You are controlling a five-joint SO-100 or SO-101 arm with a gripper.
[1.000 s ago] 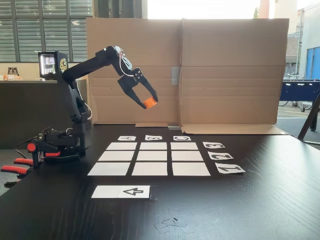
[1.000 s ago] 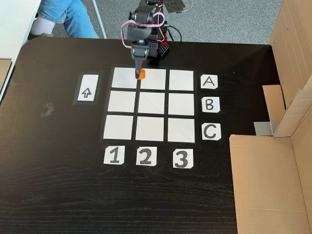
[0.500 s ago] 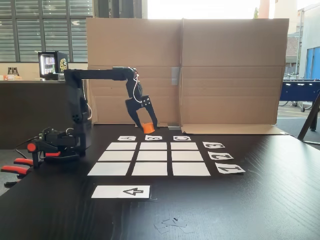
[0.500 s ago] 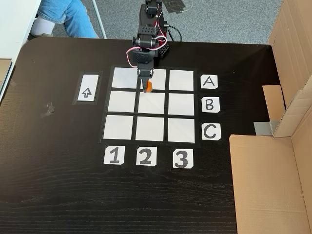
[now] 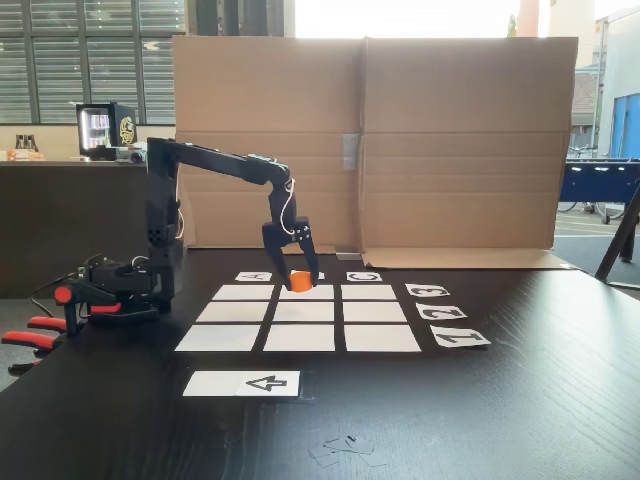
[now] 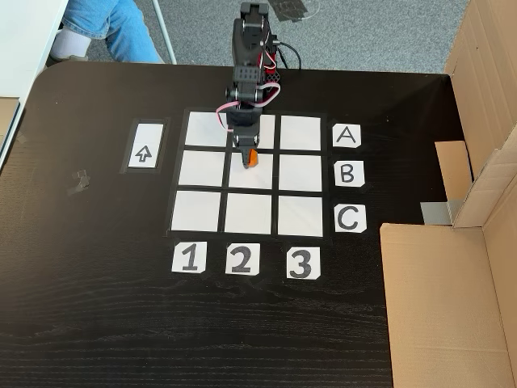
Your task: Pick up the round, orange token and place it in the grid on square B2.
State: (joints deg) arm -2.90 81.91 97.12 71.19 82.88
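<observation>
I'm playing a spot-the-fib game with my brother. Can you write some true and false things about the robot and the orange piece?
1. The fingers hold the orange token. True.
2. The token lies flat on square C3. False: it is held over square B2, the middle one.
3. An arrow card lies beside the grid. True.
4. The number cards read 4, 5, 6. False: they read 1, 2, 3.
</observation>
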